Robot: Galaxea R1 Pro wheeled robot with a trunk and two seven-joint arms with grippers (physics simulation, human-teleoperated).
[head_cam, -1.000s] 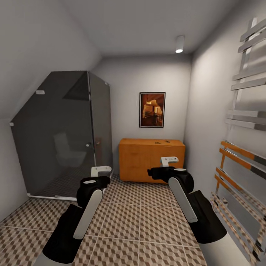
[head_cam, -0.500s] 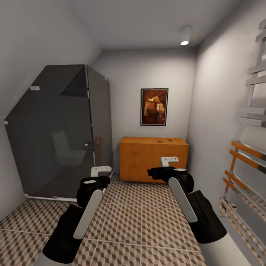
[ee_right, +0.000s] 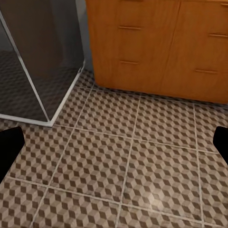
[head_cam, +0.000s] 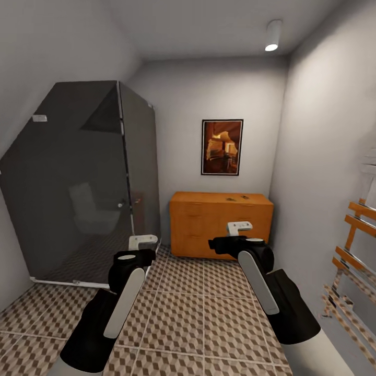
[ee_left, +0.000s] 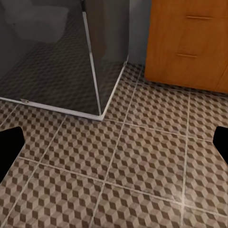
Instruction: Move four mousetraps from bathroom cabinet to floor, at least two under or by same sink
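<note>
My left pincer (head_cam: 142, 241) and right pincer (head_cam: 239, 227) hang released and empty above the cube-patterned tile floor (head_cam: 209, 308), facing the orange-brown wooden cabinet (head_cam: 220, 224) topped with tiny tan mousetraps (head_cam: 236, 198).

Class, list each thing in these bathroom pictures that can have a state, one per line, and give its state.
cabinet: drawers shut.
mousetraps: small items lying on the cabinet's top, none on the floor.
shower enclosure: smoked-glass door shut.
ceiling light: on.
left gripper: jaws open, holding nothing.
right gripper: jaws open, holding nothing.
bathroom floor: no mousetraps on it.
</note>
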